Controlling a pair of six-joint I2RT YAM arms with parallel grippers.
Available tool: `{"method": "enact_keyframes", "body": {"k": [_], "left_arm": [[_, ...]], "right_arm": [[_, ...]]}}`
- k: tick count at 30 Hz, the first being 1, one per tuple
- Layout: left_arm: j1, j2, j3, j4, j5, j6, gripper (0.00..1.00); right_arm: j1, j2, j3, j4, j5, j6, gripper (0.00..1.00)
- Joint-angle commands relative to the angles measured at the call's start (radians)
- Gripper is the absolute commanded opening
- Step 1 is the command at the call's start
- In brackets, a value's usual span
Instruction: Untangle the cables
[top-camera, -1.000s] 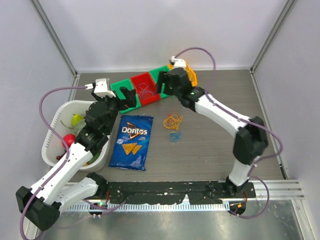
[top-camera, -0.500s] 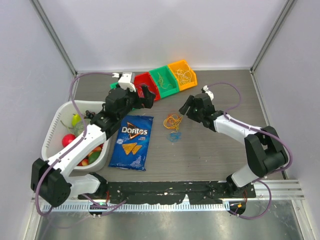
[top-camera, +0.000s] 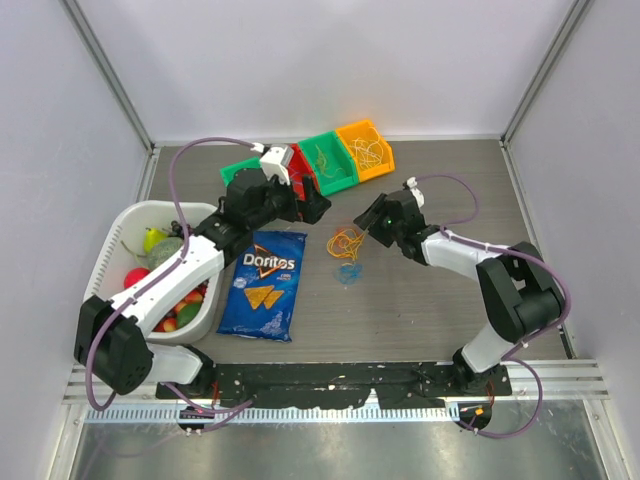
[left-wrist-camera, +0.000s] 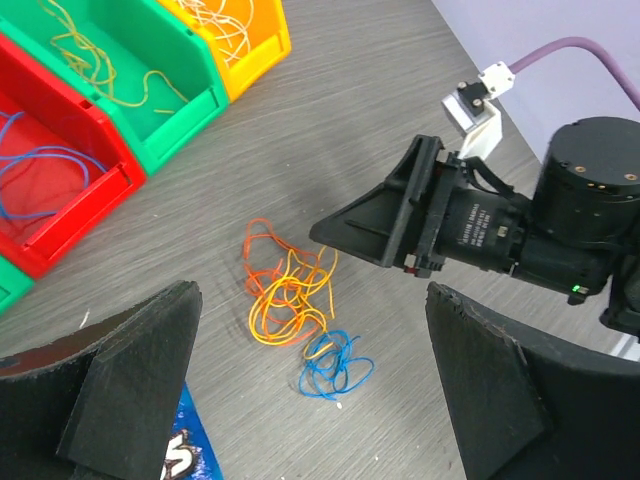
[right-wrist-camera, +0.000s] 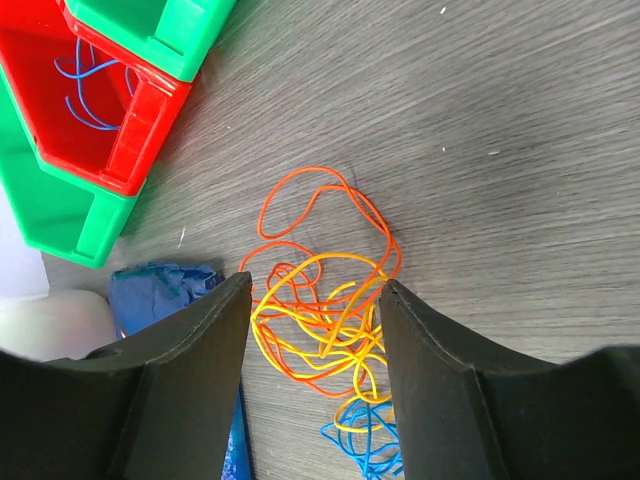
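Cables (top-camera: 347, 246) lie in a small loose tangle near the middle of the table (top-camera: 430, 300), with orange and yellow loops on the far side and a little blue knot on the near side. The right gripper (top-camera: 362, 224) reaches in from the right and sits low over the orange and yellow loops. Its two fingers stand partly apart with those loops in the gap between them. Nothing is pinched, and I cannot tell whether the pads touch a strand. Small white print on that gripper's body is too fine to read. The left gripper (left-wrist-camera: 310, 290) hangs above the table just far and left of the tangle, jaws spread wide and holding nothing. Just left of the cables a blue snack bag (top-camera: 263, 285) lies flat, "Doritos" plain across its front above a picture of the chips. Along the far edge runs a slanted row of bins: an orange bin (top-camera: 366, 150) with pale strands (left-wrist-camera: 225, 20), a green bin (top-camera: 330, 163) with yellow strands (left-wrist-camera: 100, 60), and a red bin (left-wrist-camera: 90, 150) with blue strands (left-wrist-camera: 40, 175). Another green bin (top-camera: 238, 171) sits further left. At the left edge a white basket (top-camera: 103, 262) holds bright toy-like pieces.
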Motion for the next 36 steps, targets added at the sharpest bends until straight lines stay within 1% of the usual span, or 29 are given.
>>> {"method": "enact_keyframes", "body": {"k": [1,6,7,9,10,11,12,13,15,19,23,25,26,27,28,30,33,34,36], "left_arm": [[-0.003,0.027,0.056,-0.011,0.074,-0.017,0.98],[-0.005,0.045,0.066,-0.025,0.083,-0.019,0.98],[-0.003,0.05,0.069,-0.025,0.091,-0.02,0.98],[-0.005,0.057,0.073,-0.025,0.103,-0.023,0.98],[-0.005,0.06,0.074,-0.026,0.106,-0.023,0.98],[-0.005,0.064,0.076,-0.028,0.107,-0.022,0.98],[-0.005,0.067,0.076,-0.028,0.111,-0.019,0.98],[-0.005,0.07,0.077,-0.029,0.112,-0.016,0.96],[-0.003,0.077,0.077,-0.028,0.12,-0.014,0.92],[-0.008,0.087,0.082,-0.017,0.167,-0.023,0.84],[-0.009,0.085,0.076,0.007,0.207,-0.03,0.85],[-0.017,0.085,0.076,0.006,0.201,-0.03,0.86],[-0.018,0.082,0.076,0.004,0.19,-0.03,0.86],[-0.022,0.076,0.073,0.004,0.183,-0.028,0.86],[-0.025,0.067,0.069,0.006,0.175,-0.025,0.86],[-0.034,0.053,0.062,0.006,0.152,-0.013,0.86],[-0.052,0.045,0.062,-0.016,0.1,0.016,0.86],[-0.057,0.044,0.063,-0.02,0.088,0.024,0.86],[-0.061,0.038,0.062,-0.02,0.081,0.027,0.87]], "right_arm": [[0.009,0.02,0.005,0.079,-0.023,0.045,0.59],[0.01,0.031,0.005,0.088,-0.028,0.053,0.54],[0.007,0.034,0.001,0.1,-0.029,0.05,0.5],[0.01,0.031,-0.003,0.11,-0.028,0.048,0.33],[0.01,0.029,-0.004,0.114,-0.028,0.04,0.27],[0.009,0.021,-0.003,0.125,-0.067,0.036,0.16],[0.009,0.017,0.0,0.13,-0.085,0.024,0.11],[0.009,-0.005,0.005,0.131,-0.092,0.014,0.01],[0.01,-0.063,0.013,0.13,-0.109,-0.022,0.01],[0.009,-0.196,0.02,0.153,-0.192,-0.078,0.01],[0.009,-0.302,0.037,0.167,-0.289,-0.087,0.01],[0.009,-0.341,0.043,0.11,-0.26,-0.085,0.01],[0.009,-0.353,0.053,0.049,-0.208,-0.088,0.02],[0.009,-0.351,0.057,0.004,-0.148,-0.099,0.14],[0.009,-0.345,0.059,-0.052,-0.126,-0.104,0.28],[0.01,-0.313,0.057,-0.102,-0.125,-0.134,0.37],[0.01,-0.266,0.045,-0.12,-0.219,-0.208,0.44],[0.012,-0.237,0.033,-0.152,-0.246,-0.225,0.5],[0.019,-0.192,0.027,-0.204,-0.276,-0.283,0.52]]}}
